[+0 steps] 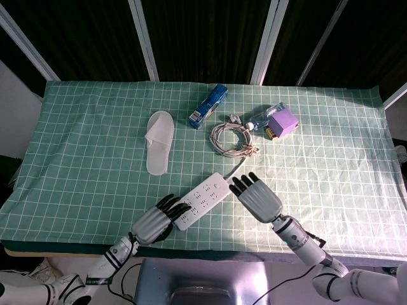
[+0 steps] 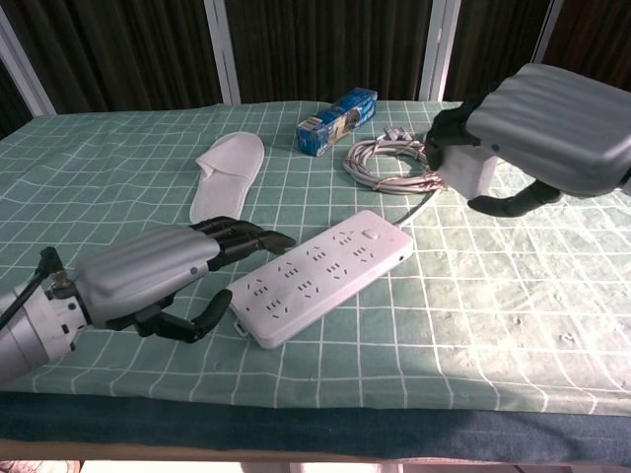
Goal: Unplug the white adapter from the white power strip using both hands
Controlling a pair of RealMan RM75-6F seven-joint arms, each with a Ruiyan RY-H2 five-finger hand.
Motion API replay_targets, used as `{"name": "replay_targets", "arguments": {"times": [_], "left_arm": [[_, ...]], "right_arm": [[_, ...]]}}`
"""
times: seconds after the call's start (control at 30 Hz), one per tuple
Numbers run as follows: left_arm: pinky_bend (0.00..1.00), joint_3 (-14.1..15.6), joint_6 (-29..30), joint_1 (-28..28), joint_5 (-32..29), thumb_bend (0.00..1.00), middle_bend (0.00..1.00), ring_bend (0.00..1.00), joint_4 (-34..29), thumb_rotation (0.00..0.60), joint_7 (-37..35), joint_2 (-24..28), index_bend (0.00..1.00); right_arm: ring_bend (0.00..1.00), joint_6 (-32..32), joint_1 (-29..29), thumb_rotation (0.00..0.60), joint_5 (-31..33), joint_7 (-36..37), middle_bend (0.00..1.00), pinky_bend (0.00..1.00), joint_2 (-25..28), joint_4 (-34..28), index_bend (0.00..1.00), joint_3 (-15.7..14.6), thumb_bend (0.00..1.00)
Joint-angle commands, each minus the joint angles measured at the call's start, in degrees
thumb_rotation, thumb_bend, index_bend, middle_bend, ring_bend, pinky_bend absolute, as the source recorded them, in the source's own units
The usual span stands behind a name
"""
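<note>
right hand (image 2: 537,133) is raised above the surface (image 1: 82,146), fingers clamped on the white adapter (image 2: 469,169), clear of the white power strip (image 2: 320,273), while left hand (image 2: 163,271) lies beside the strip's near end, fingers apart, gripping nothing.

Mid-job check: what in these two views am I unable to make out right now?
- Chest view: the prongs of the adapter, covered by the right hand.
- Head view: the whole adapter, under that hand.
- Both views: whether the left hand presses the power strip; fingers overlap its end.
</note>
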Motion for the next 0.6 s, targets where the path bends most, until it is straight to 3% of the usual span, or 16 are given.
{"name": "replay_targets", "arguments": {"times": [0.03, 0.2, 0.33, 0.43, 0.5, 0.53, 0.6], "left_arm": [[0.06, -0.19, 2.31, 0.69, 0.80, 0.72, 0.12, 0.04, -1.04, 0.600, -0.10, 2.30, 0.00], [0.06, -0.75, 9.31, 3.67, 1.64, 0.71, 0.06, 0.00, 0.52, 0.588, -1.27, 5.95, 0.00], [0.05, -1.17, 14.01, 5.99, 1.60, 0.69, 0.02, 0.00, 4.21, 0.499, -5.19, 7.83, 0.00], [0.05, -1.12, 14.93, 7.33, 0.42, 0.68, 0.02, 0.00, 6.37, 0.465, -8.41, 9.05, 0.00], [0.05, -1.00, 14.96, 7.96, -0.21, 0.66, 0.02, 0.00, 7.68, 0.454, -9.98, 9.61, 0.00], [0.05, -0.90, 14.92, 8.21, -0.41, 0.63, 0.01, 0.00, 8.17, 0.445, -10.46, 9.82, 0.00], [0.05, -0.67, 14.73, 8.68, -0.77, 0.60, 0.01, 0.00, 8.93, 0.441, -11.33, 10.34, 0.00]], "right_arm": [[0.56, -4.63, -2.59, 0.600, 4.00, -7.22, 0.60, 0.58, 6.09, -2.69, 0.81, -2.22, 0.47], [0.57, -9.60, -3.63, 0.600, 9.29, -12.80, 0.60, 0.58, 6.05, -0.06, 0.80, -2.79, 0.47], [0.53, -12.85, -3.71, 0.600, 11.41, -14.98, 0.58, 0.53, 3.63, 3.62, 0.68, -3.47, 0.47], [0.40, -15.00, -3.67, 0.600, 13.05, -16.60, 0.46, 0.36, 1.81, 6.04, 0.48, -3.66, 0.47], [0.26, -16.62, -3.61, 0.600, 14.69, -17.76, 0.33, 0.21, 1.21, 6.19, 0.27, -3.58, 0.45], [0.19, -17.21, -3.62, 0.600, 15.52, -18.19, 0.26, 0.12, 1.17, 5.92, 0.16, -3.47, 0.42], [0.07, -18.23, -3.79, 0.600, 17.92, -19.60, 0.13, 0.02, 1.56, 4.35, 0.02, -3.01, 0.33]]}}
